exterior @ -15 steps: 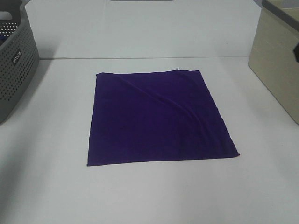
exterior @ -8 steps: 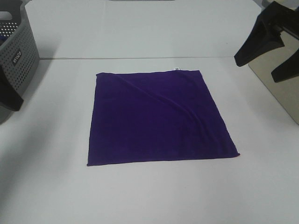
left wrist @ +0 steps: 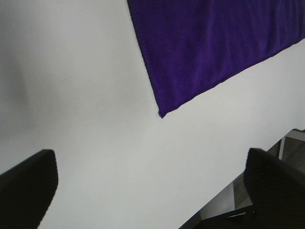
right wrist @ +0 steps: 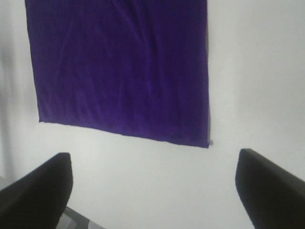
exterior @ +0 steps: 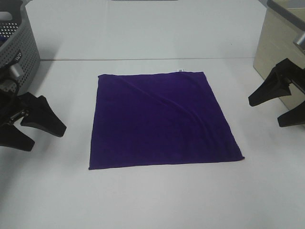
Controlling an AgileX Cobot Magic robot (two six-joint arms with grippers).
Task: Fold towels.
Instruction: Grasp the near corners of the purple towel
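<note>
Gaping wide, released: left end effector (exterior: 46, 138) | likewise released: right end effector (exterior: 266, 112) | flat between them, touching neither: purple towel (exterior: 162, 119) on worktop (exterior: 143, 200)

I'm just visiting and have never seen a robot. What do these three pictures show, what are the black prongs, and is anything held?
The black prongs are gripper fingers on two robot arms. One picture comes from a camera high above the table: the left gripper and right gripper flank a flat purple towel, both open, holding nothing. The other two come from cameras on each wrist, looking past the fingers at the towel's corners. A grey basket stands left, a beige box right.
</note>
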